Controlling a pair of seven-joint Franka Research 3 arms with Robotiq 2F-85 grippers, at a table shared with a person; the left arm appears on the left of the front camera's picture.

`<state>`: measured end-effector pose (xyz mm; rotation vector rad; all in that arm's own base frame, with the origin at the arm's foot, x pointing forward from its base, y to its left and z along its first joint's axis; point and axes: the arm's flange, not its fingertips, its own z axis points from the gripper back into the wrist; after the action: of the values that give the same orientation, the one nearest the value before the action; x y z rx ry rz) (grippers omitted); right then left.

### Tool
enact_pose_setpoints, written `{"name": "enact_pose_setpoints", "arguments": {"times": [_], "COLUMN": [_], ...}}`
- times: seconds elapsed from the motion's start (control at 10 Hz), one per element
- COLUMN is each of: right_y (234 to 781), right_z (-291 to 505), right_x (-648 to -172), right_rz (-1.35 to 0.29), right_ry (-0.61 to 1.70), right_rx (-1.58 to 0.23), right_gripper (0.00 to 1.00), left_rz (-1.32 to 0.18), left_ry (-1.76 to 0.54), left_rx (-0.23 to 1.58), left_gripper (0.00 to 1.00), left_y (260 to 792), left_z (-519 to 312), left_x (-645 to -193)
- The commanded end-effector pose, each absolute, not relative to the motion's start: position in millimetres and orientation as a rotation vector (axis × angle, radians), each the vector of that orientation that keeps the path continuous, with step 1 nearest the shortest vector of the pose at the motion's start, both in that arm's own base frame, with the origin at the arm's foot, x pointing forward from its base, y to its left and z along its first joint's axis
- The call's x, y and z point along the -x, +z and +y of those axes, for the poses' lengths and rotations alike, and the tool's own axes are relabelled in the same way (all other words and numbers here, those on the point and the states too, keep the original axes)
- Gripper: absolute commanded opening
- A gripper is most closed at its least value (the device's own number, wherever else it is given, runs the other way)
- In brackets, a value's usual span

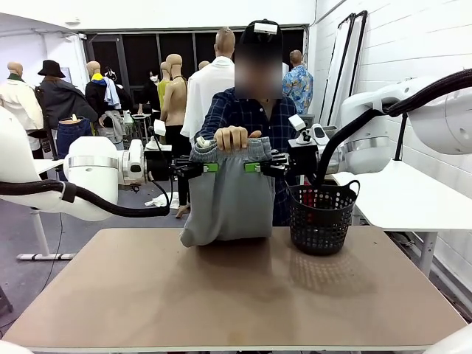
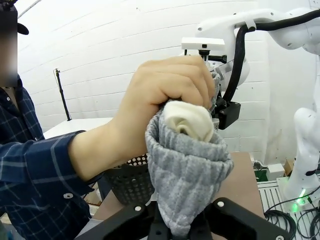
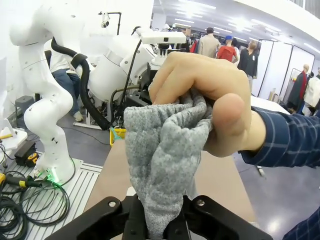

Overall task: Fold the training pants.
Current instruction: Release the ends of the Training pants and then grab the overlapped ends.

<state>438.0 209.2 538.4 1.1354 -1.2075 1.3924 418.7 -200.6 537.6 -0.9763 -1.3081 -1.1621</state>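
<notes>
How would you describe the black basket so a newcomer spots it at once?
Start at the tan rectangular table. Near its far edge, to the robot's right of the light grey jersey training pants held up mid-table, stands a black perforated plastic basket. Unlike the soft hanging cloth, it is rigid, hole-patterned, with an arched handle.

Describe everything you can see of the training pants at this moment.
The training pants are light grey, heathered soft knit, with a paler inside showing in the left wrist view. They hang upright in the air, gathered waistband on top, bunched narrow. The left gripper and right gripper are shut on their two sides just below the waistband; a person's hand clutches the waistband's middle from above. The lower end reaches the tan table, beside a black basket.
</notes>
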Motion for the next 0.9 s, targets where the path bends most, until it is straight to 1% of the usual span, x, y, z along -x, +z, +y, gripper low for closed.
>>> {"name": "enact_pose_setpoints", "arguments": {"times": [0.0, 0.8], "right_y": [539.7, 539.7], "right_z": [211.1, 211.1], "right_x": [-436.8, -436.8], "right_rz": [-1.209, -1.209], "right_ry": [1.395, 1.395], "right_rx": [-1.140, -1.140], "right_gripper": [0.00, 0.00], "left_rz": [-1.320, -1.320], "left_ry": [-1.152, -1.152], "left_rx": [0.970, 0.970], "left_gripper": [0.00, 0.00], "left_y": [539.1, 539.1], "left_z": [-200.3, -200.3], "left_x": [-415.9, -415.9]}}
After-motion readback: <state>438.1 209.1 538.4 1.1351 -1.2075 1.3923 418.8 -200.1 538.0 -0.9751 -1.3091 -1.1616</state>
